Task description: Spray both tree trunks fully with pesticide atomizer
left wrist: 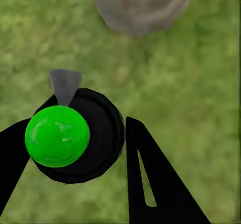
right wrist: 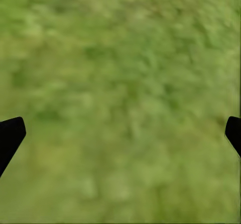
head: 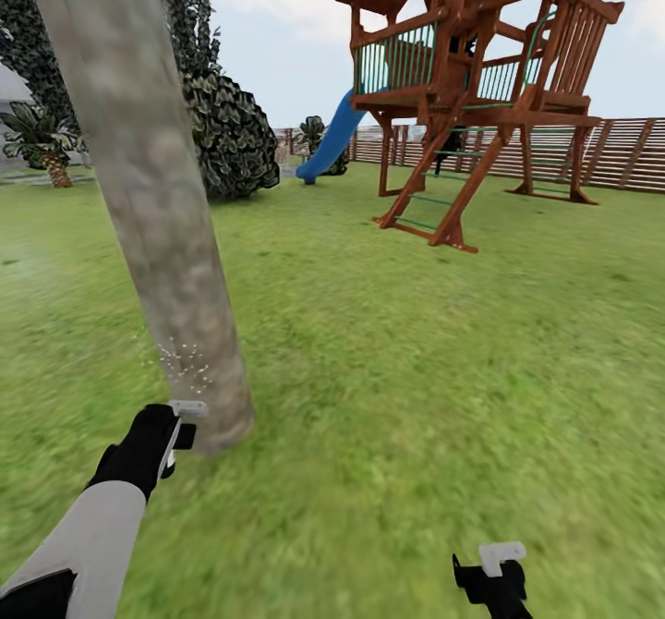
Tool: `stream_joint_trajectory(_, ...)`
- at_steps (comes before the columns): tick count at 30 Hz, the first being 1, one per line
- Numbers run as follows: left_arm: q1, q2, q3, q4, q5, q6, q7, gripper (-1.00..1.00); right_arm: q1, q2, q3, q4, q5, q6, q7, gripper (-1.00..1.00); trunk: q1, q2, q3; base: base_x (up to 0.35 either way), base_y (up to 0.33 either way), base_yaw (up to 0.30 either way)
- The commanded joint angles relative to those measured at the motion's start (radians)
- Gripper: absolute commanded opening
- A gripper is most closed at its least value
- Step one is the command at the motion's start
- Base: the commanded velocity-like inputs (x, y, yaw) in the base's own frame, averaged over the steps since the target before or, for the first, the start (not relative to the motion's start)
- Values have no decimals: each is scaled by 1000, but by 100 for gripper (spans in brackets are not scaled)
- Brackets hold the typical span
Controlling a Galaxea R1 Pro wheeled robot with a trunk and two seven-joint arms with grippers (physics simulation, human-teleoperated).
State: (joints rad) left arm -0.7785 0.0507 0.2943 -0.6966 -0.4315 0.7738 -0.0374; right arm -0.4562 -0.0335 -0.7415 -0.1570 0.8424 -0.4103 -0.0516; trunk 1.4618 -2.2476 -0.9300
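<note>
Left gripper [left wrist: 75, 158]: clamped around the atomizer [left wrist: 75, 136], near the tree trunk [head: 157, 231].
Right gripper [right wrist: 120, 133]: fingers wide apart, over grass [head: 416, 370].
Trunk: white flecks low down.

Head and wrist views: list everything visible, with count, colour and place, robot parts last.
tree trunk: one, grey-beige mottled brown, near left, leaning in view
spray specks: pale, low on the trunk
atomizer: one, black body with green ball top, between the left fingers
lawn: green, all around
play tower: one, brown wood, far right
slide: one, blue, on the tower's left
fence: brown slats, far edge
dark bushy trees: far left
palm: one, far left
left end effector: black, shut on atomizer
right end effector: black, open over grass
</note>
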Motion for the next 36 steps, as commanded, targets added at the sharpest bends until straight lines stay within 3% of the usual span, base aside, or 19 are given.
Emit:
stream_joint_trajectory(1,-1,-1,3,-1,-6,4,-4,-100,-1,0,-5,2,11,-4,-5,100,0,0,-1,184,-239,18)
stream_joint_trajectory(17,-1,-1,3,-2,-6,4,-4,-100,-1,0,-6,2,11,-4,-7,100,0,0,-1,184,-239,15)
stream_joint_trajectory(25,-1,-2,2,-1,-6,4,-4,-100,-1,0,-5,3,11,-4,-7,100,0,0,-1,158,-247,259)
stream_joint_trajectory(33,-1,-2,2,0,-4,4,-4,-100,-1,0,-5,3,11,-4,-5,100,0,0,-1,-34,-254,276)
stream_joint_trajectory(35,-1,-2,3,-1,22,3,-4,-100,-1,0,-5,2,11,-4,-4,100,0,0,-1,-31,-53,276)
stream_joint_trajectory(36,-1,-2,2,-5,55,2,-5,-100,-1,0,-5,3,11,-4,-4,100,0,0,-1,-9,-15,276)
